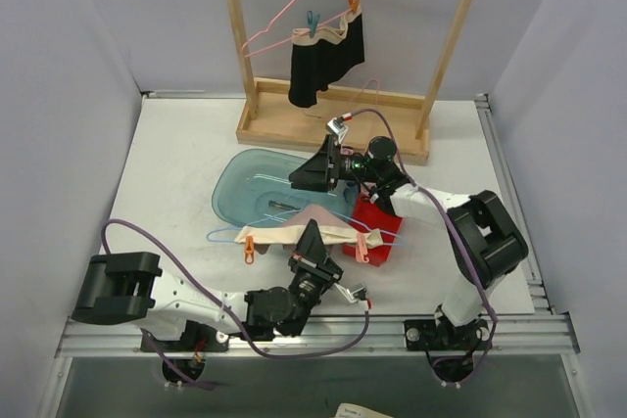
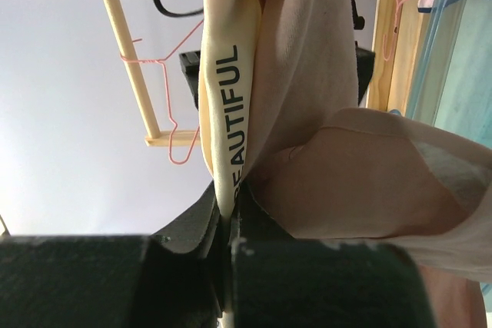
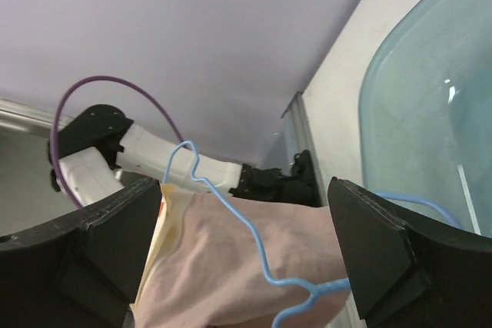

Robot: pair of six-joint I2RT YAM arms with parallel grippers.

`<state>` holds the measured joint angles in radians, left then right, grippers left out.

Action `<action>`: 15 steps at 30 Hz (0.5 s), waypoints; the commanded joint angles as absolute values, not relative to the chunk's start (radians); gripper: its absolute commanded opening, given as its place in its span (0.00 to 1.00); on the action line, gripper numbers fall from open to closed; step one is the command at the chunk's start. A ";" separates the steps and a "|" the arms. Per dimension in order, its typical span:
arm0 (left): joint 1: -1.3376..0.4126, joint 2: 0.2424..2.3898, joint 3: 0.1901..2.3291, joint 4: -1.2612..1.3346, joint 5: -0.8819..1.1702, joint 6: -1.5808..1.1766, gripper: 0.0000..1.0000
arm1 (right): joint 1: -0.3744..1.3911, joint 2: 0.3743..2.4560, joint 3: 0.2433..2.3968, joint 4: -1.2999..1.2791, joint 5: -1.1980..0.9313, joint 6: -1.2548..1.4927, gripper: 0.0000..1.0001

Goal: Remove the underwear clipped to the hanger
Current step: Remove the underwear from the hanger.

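Observation:
Pale pink underwear [image 1: 315, 217] with a cream waistband [image 2: 228, 97] printed "BEAUTIFUL" hangs on a blue hanger [image 1: 245, 234], held there by clothespins [image 1: 249, 248] at both ends. My left gripper [image 1: 311, 245] is shut on the waistband from the front, and the left wrist view shows the band pinched between the jaws of that left gripper [image 2: 229, 224]. My right gripper [image 1: 312, 175] stands open over the tray, just behind the hanger; the right wrist view shows the blue hanger [image 3: 231, 213] and pink cloth [image 3: 223, 274] ahead of the open right gripper [image 3: 246, 259], untouched. Black underwear [image 1: 326, 64] stays clipped to a pink hanger [image 1: 284, 17] on the rack.
A wooden rack [image 1: 333, 129] stands at the back of the table. A teal glass tray [image 1: 240, 188] lies in the middle, under the blue hanger's far side. A red box [image 1: 377, 232] sits by the hanger's right end. White walls close in on both sides.

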<state>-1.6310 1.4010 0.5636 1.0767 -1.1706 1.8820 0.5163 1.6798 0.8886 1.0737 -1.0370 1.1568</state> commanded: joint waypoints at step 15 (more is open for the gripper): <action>-1.635 1.388 0.595 1.049 -1.218 1.787 0.03 | 0.414 1.438 1.026 0.600 -1.039 0.827 0.76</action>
<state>-1.6310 1.4029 0.5640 1.0275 -1.2015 1.7996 0.4877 1.6245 0.9260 1.1294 -1.1229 1.2781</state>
